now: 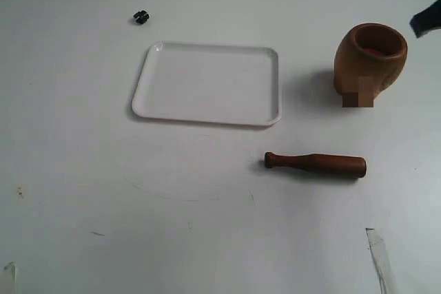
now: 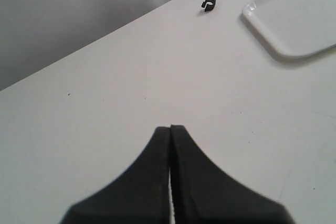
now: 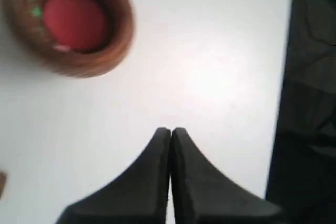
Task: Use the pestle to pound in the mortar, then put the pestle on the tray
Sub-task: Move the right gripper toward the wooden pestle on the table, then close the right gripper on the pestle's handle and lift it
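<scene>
The brown wooden mortar stands upright at the right of the white table, and something red lies inside it. The reddish-brown pestle lies flat on the table in front of the mortar, its small knob pointing left. The white tray sits mid-table with nothing on it; its corner also shows in the left wrist view. My right gripper is shut and holds nothing, hovering beside the mortar; a dark bit of it shows at the exterior view's right edge. My left gripper is shut over bare table, outside the exterior view.
A small black clip lies on the table behind the tray's left end, also seen in the left wrist view. A dark surface borders the table beside my right gripper. Clear tape strips sit near the front edge.
</scene>
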Motion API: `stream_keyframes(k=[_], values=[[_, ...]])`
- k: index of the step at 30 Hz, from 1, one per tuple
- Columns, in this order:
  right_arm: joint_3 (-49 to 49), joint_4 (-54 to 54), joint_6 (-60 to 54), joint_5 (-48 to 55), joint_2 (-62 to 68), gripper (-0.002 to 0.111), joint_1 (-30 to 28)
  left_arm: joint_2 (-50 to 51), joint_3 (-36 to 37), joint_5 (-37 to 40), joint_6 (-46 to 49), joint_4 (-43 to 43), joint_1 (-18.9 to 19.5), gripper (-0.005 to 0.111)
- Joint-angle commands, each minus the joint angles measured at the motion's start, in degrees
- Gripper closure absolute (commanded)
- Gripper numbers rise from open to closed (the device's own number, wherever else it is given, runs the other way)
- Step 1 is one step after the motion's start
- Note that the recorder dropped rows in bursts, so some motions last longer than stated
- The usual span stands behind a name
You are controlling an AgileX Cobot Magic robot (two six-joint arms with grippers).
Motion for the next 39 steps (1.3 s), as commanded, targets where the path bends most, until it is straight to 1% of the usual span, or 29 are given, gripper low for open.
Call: stream_keyframes(k=[1, 3, 4, 5, 7, 9, 11, 12, 14, 15, 17, 18, 20, 22, 23, 24, 30, 33, 36, 39], values=[[-5.5, 22.4, -26.0, 5.2, 2.1, 0.108, 3.6, -0.1, 0.0, -0.2, -0.5, -0.4, -0.4, 0.107], [-5.5, 33.0, -41.5, 7.7, 2.1, 0.108, 6.5, -0.1, 0.0, -0.2, -0.5, -0.4, -0.4, 0.107], [-5.3, 36.7, -47.2, 8.9, 2.1, 0.108, 7.9, -0.1, 0.0, -0.2, -0.5, -0.4, -0.4, 0.107], [-5.1, 39.5, -51.8, 9.2, 2.1, 0.108, 9.4, -0.1, 0.0, -0.2, -0.5, -0.4, -0.4, 0.107], [-4.5, 41.4, -56.4, 8.9, 2.1, 0.108, 12.0, -0.1, 0.0, -0.2, -0.5, -0.4, -0.4, 0.107], [-3.5, 38.8, -58.2, 5.6, 2.1, 0.108, 14.6, -0.1, 0.0, -0.2, -0.5, -0.4, -0.4, 0.107], [-2.3, 35.1, -54.8, 1.6, 2.1, 0.108, 16.5, -0.1, 0.0, -0.2, -0.5, -0.4, -0.4, 0.107], [-1.5, 34.1, -52.6, -0.1, 2.1, 0.108, 17.2, -0.1, 0.0, -0.2, -0.5, -0.4, -0.4, 0.107], [0.8, 34.1, -52.2, -2.3, 2.1, 0.107, 17.5, -0.1, 0.0, -0.2, -0.5, -0.4, -0.4, 0.107], [2.0, 34.3, -52.9, -2.8, 2.1, 0.104, 17.5, -0.1, 0.0, -0.2, -0.5, -0.4, -0.4, 0.107], [4.3, 35.2, -54.7, -2.7, 2.1, 0.094, 17.5, -0.1, 0.0, -0.2, -0.5, -0.4, -0.4, 0.107], [5.3, 35.4, -55.2, -2.7, 2.1, 0.085, 17.5, -0.1, 0.0, -0.2, -0.5, -0.4, -0.4, 0.107], [8.0, 35.6, -55.9, -3.7, 2.1, 0.062, 17.5, -0.1, 0.0, -0.2, -0.5, -0.4, -0.4, 0.107], [10.6, 35.6, -55.9, -7.2, 2.1, 0.037, 17.6, -0.1, 0.0, -0.2, -0.5, -0.4, -0.4, 0.107], [11.5, 35.6, -55.7, -8.9, 2.1, 0.031, 17.6, -0.1, 0.0, -0.2, -0.5, -0.4, -0.4, 0.107], [12.3, 35.6, -55.3, -10.8, 2.1, 0.027, 17.6, -0.1, 0.0, -0.2, -0.5, -0.4, -0.4, 0.107], [16.1, 35.5, -58.6, -17.8, 2.1, 0.033, 17.6, -0.1, 0.0, -0.2, -0.5, -0.4, -0.4, 0.107], [16.4, 35.4, -61.4, -18.1, 2.1, 0.033, 17.6, -0.1, 0.0, -0.2, -0.5, -0.4, -0.4, 0.107], [16.4, 35.6, -61.0, -18.8, 2.1, 0.033, 17.6, -0.1, 0.0, -0.2, -0.5, -0.4, -0.4, 0.107], [16.4, 38.3, -59.1, -19.8, 3.3, 0.033, 17.6, -0.1, 0.0, -0.2, -0.5, -0.4, -0.4, 0.107]])
